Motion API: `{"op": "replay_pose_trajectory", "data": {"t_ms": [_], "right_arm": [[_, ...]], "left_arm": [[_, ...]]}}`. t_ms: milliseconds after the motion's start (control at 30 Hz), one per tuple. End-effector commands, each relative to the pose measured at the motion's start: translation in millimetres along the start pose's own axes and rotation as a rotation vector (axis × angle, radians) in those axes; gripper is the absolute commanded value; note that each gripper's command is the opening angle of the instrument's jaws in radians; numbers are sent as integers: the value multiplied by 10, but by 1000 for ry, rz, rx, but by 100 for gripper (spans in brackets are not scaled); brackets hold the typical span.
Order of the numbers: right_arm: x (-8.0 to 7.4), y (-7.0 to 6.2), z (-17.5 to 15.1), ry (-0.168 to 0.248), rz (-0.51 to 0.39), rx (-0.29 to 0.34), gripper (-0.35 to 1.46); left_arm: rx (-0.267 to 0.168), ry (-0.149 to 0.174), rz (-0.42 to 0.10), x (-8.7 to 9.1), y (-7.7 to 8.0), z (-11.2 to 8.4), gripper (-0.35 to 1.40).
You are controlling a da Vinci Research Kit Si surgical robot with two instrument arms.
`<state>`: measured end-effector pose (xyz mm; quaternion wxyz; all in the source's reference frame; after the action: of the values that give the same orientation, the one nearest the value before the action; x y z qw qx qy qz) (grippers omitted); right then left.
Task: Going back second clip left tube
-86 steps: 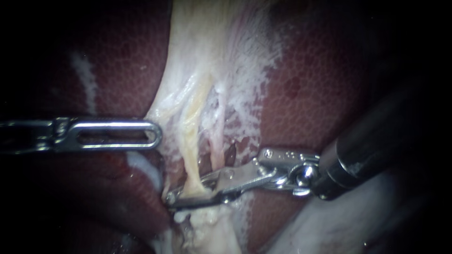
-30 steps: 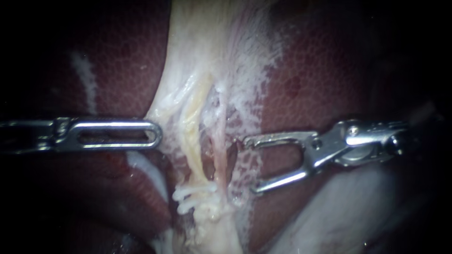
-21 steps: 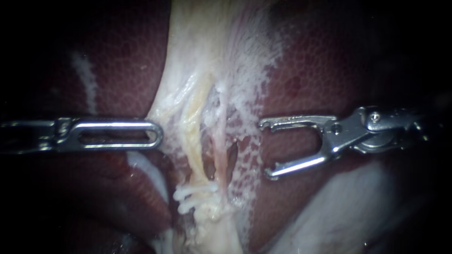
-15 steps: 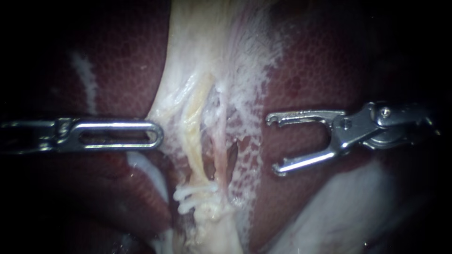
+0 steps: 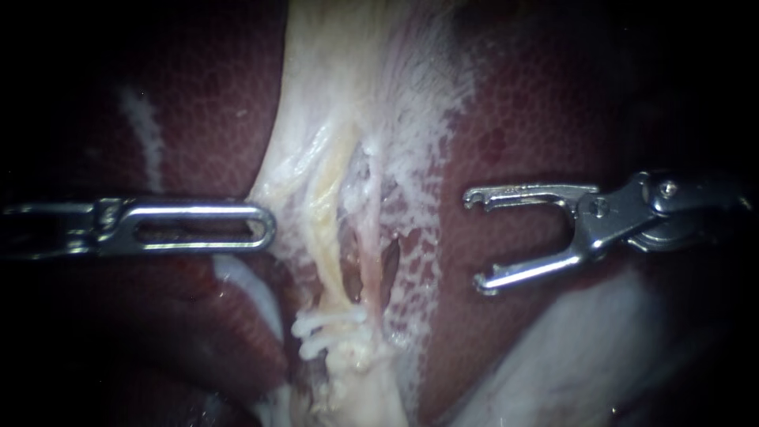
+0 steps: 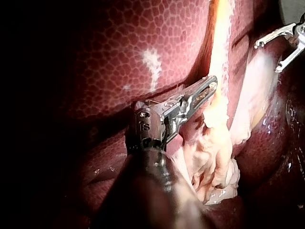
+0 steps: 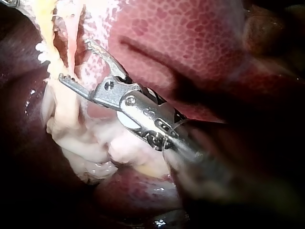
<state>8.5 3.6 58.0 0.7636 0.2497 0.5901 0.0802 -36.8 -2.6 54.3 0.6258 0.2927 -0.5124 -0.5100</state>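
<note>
The yellowish left tube [image 5: 320, 237] runs down the pale tissue, with the pinkish right tube [image 5: 368, 247] beside it. Two white clips [image 5: 328, 328] sit across the left tube low down. My right instrument [image 5: 473, 241] is to the right of both tubes, over the liver, jaws wide open and empty. In the right wrist view the right instrument [image 7: 75, 60] is just short of the tubes. My left instrument [image 5: 265, 228] comes in level from the left, its slotted jaws shut on the edge of the pale tissue [image 5: 273, 186]. In the left wrist view the left instrument [image 6: 207, 88] grips that tissue.
Dark red liver [image 5: 522, 119] lies on both sides of the pale band. A paler lobe [image 5: 569, 356] shows at lower right. In the left wrist view, bunched pale tissue [image 6: 214, 162] hangs beside the left instrument's shaft, and the right instrument [image 6: 267, 57] shows far ahead.
My right instrument, earlier closed around the left tube low down, has opened and drawn back to the right across the liver. White clips now show on the tube. The left instrument has stayed put.
</note>
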Motion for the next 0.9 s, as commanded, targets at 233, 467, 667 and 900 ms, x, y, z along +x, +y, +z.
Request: {"op": "replay_pose_trajectory", "data": {"t_ms": [233, 467, 667, 900], "right_arm": [[0, -1, 1, 0, 0, 3, 60], [-1, -1, 1, 0, -1, 2, 60], [0, -2, 1, 0, -1, 3, 60], [0, -3, 1, 0, -1, 3, 60]], "left_arm": [[-4, -3, 3, 5, 4, 9, -35], [-9, -7, 8, 12, 11, 21, -35], [-9, -8, 16, 24, 19, 39, -35], [-3, -1, 19, 28, 19, 50, -35]]}}
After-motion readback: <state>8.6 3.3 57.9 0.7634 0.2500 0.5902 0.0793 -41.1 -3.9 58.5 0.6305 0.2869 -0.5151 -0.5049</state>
